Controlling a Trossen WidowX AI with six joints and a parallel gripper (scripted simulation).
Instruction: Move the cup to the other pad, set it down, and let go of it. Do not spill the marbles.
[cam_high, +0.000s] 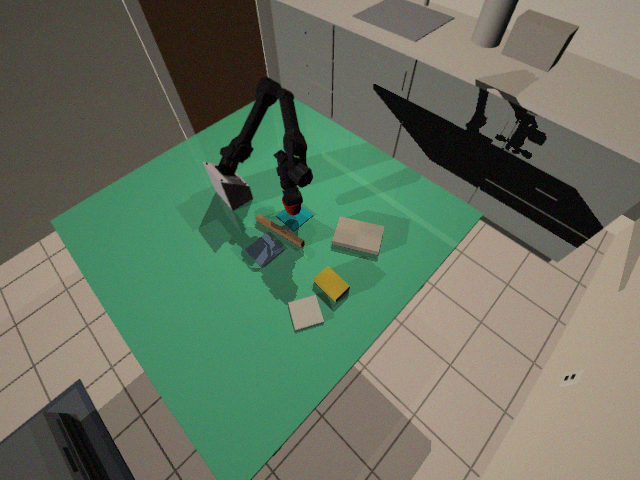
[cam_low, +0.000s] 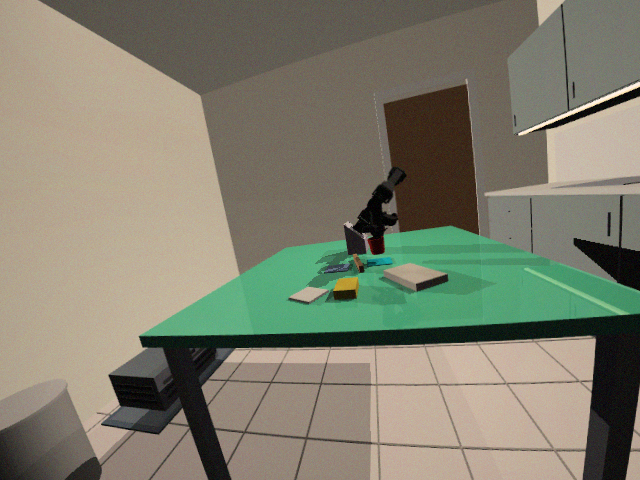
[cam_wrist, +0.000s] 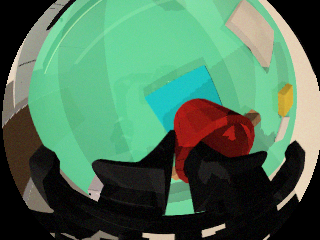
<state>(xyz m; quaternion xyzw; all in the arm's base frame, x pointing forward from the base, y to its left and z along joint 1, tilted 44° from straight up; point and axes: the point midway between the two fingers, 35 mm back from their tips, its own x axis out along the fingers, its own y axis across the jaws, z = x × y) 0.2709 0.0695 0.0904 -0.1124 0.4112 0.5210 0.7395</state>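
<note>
Red cup (cam_high: 292, 206) pinched in the nearly shut gripper (cam_high: 291, 200), just above centre of the top view. Hangs directly under the claw, over the teal pad (cam_high: 298, 218); contact with the pad not discernible. In the wrist view, cup (cam_wrist: 215, 131) right of centre, dark fingers clamped at its near side, teal pad (cam_wrist: 179, 95) behind and to its left. Wooden bar (cam_high: 279, 230) just below the pad; grey-blue pad (cam_high: 264, 249) further down-left. Marbles not visible.
</note>
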